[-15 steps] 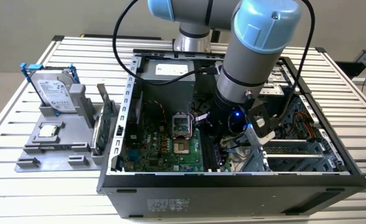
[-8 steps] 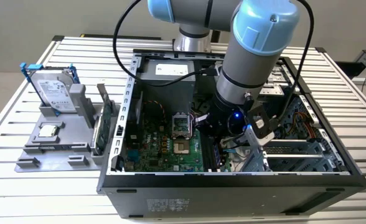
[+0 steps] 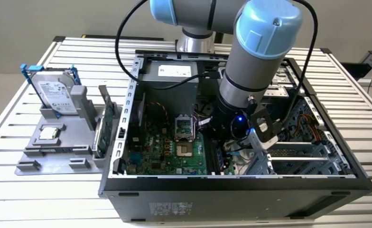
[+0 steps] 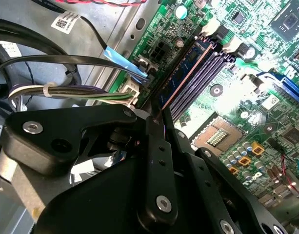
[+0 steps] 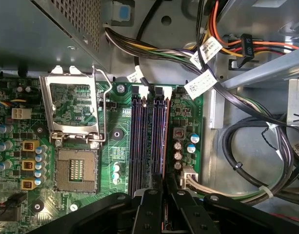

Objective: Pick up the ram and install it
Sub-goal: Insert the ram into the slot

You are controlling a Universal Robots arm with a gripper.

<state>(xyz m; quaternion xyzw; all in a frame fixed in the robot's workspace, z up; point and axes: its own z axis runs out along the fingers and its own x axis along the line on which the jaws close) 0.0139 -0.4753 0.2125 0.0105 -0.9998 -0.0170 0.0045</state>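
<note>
The ram (image 5: 165,136) is a thin dark stick with a copper-coloured edge. It stands on edge in the memory slot nearest the cable side of the green motherboard (image 5: 115,161), and it also appears as the ram (image 4: 186,68) in the second wrist view. My gripper (image 5: 164,190) reaches down inside the open computer case (image 3: 237,183). Its black fingers (image 5: 150,204) sit close on either side of the stick's near end. The same grip shows at the gripper (image 4: 156,117) in the second wrist view. The neighbouring memory slots (image 5: 142,141) hold nothing. In the exterior view the gripper (image 3: 224,142) is deep in the case.
An open processor socket (image 5: 76,170) lies beside the slots. Cable bundles (image 5: 247,146) and the power supply (image 5: 42,29) crowd the arm. Outside the case, a grey fixture (image 3: 59,152) carries a hard drive in a blue bracket (image 3: 53,92) and a green card (image 3: 106,121).
</note>
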